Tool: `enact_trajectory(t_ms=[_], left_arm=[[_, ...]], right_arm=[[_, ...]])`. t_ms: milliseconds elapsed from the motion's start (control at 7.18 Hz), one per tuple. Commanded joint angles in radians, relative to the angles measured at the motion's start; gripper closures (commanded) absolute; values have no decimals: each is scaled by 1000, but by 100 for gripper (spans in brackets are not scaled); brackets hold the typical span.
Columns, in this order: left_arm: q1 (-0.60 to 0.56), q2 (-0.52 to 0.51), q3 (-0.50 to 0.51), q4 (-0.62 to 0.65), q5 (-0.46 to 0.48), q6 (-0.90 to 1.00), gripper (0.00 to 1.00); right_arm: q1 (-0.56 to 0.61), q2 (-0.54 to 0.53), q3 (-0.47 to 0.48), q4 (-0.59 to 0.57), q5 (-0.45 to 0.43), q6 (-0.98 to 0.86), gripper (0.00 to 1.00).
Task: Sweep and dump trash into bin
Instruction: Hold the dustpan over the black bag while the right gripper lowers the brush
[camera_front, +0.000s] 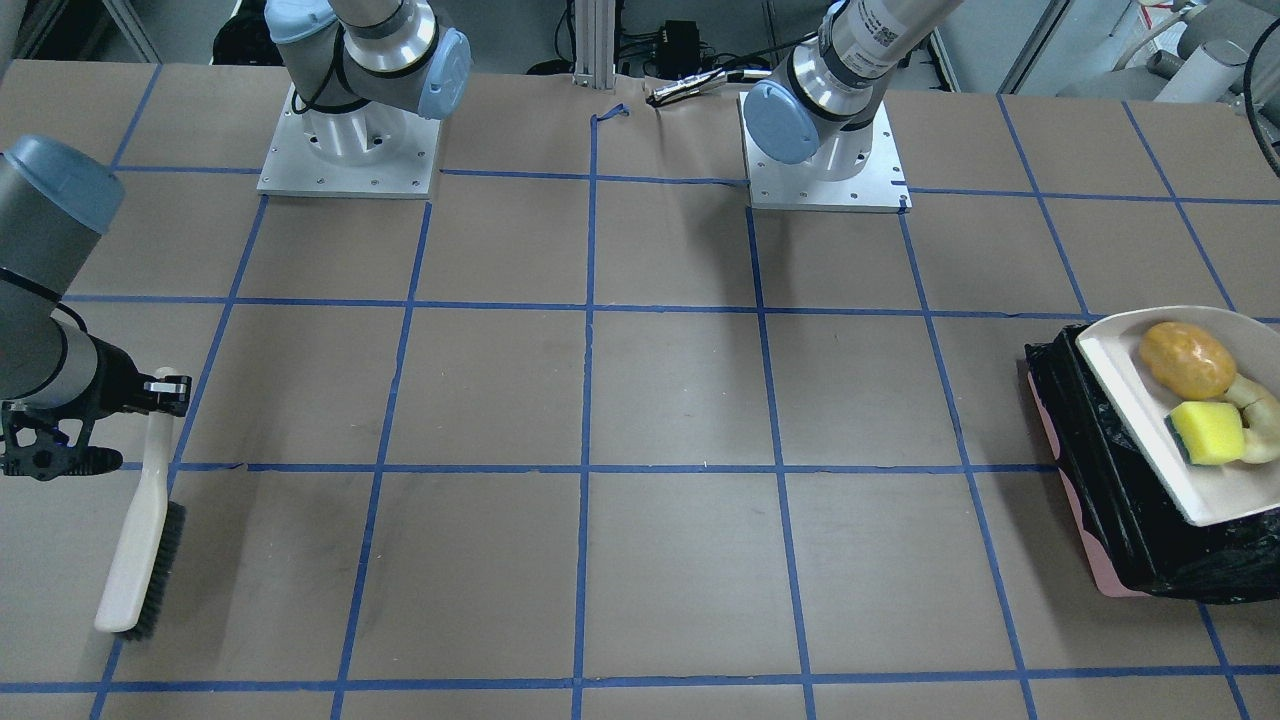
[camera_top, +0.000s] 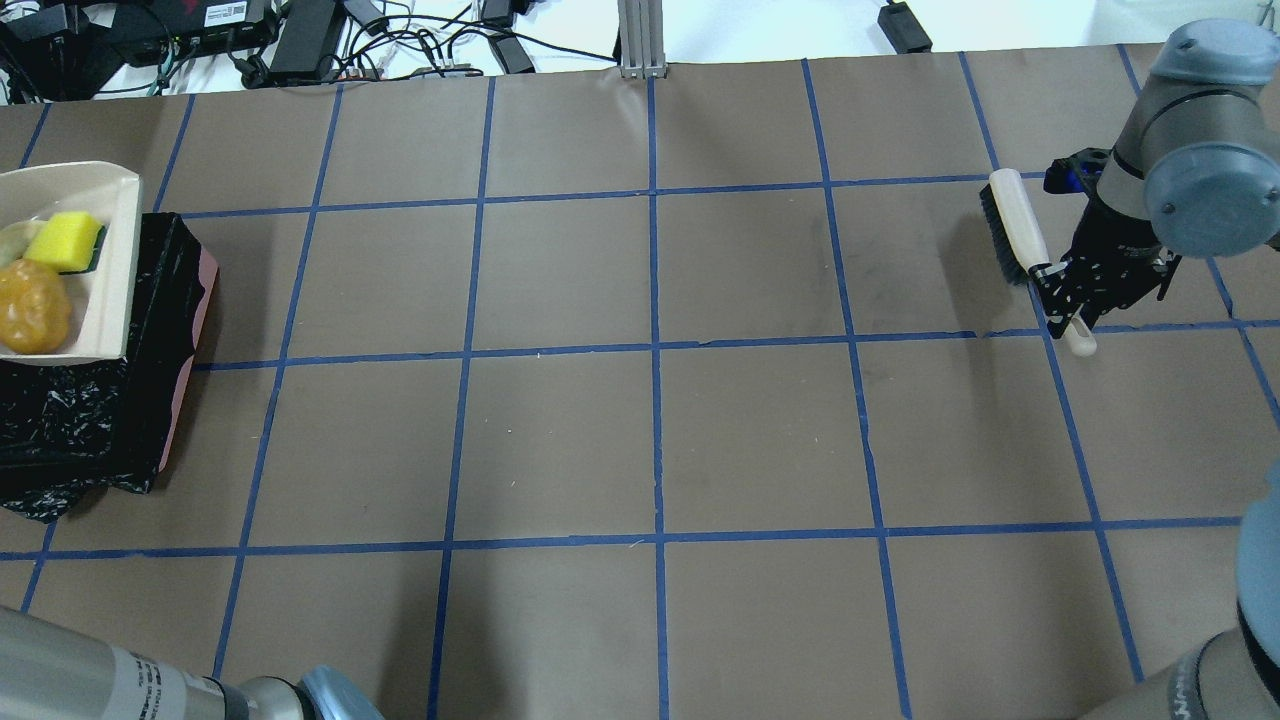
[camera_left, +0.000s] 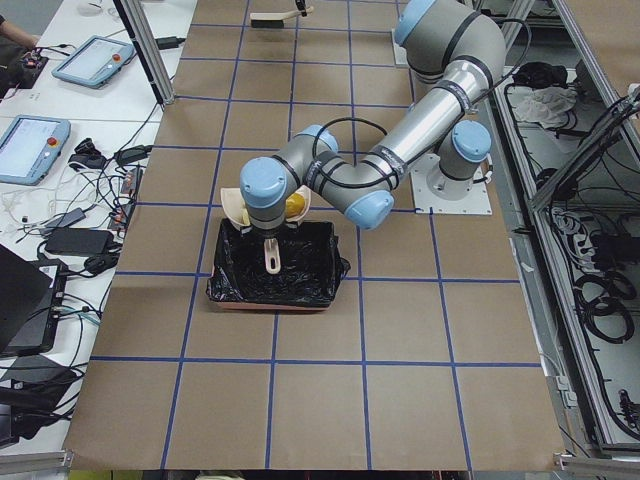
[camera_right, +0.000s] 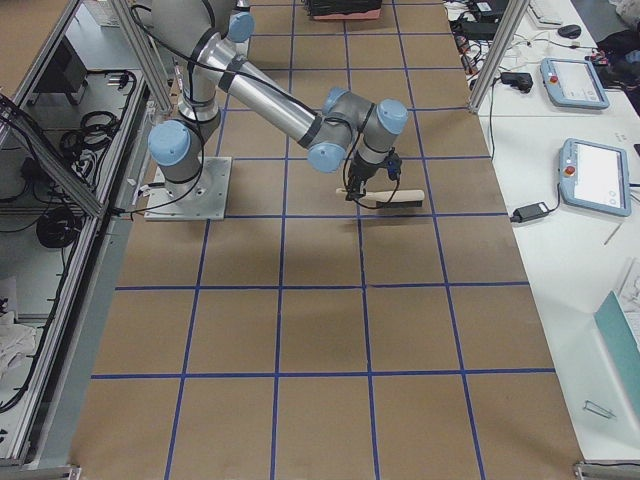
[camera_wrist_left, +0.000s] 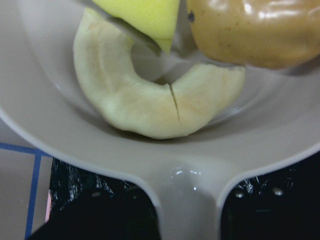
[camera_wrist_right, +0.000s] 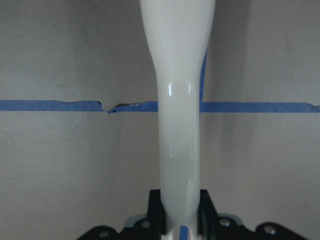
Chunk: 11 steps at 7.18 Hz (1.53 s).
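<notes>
The cream dustpan (camera_front: 1130, 400) is held over the black-lined bin (camera_front: 1100, 470) at the table's left end. In the pan lie the golden-brown potato-like lump (camera_front: 1187, 358), the pale ring slice (camera_wrist_left: 145, 115) and the yellow wedge (camera_front: 1207, 432). My left gripper (camera_left: 268, 238) is shut on the pan's handle (camera_wrist_left: 187, 200); its fingers are mostly hidden. My right gripper (camera_top: 1065, 290) is shut on the cream handle (camera_wrist_right: 180, 125) of a black-bristled brush (camera_front: 140, 530) low over the table at the right end.
The brown table top carries a blue tape grid (camera_top: 655, 350). The two arm bases (camera_front: 345, 150) (camera_front: 825, 160) stand at the robot's edge. Cables and power bricks (camera_top: 300, 40) lie beyond the far edge. The bin's pink base (camera_top: 185, 380) shows at its side.
</notes>
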Motion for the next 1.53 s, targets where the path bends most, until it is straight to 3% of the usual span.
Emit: enact_trajectory(t_ms=[0, 836, 975, 1254, 1393], left_arm=[[100, -20, 19, 0, 59, 118, 100], [99, -55, 16, 84, 332, 155, 100], [98, -57, 15, 89, 334, 158, 100], [82, -61, 15, 103, 384, 156, 100], [81, -65, 16, 108, 387, 156, 100]], right_arm=[[-3, 13, -1, 0, 0, -4, 100], [-14, 18, 2, 6, -2, -5, 96], [-13, 19, 2, 3, 0, -4, 86], [-13, 21, 2, -3, 0, -5, 52], [-13, 20, 2, -1, 0, 2, 46]])
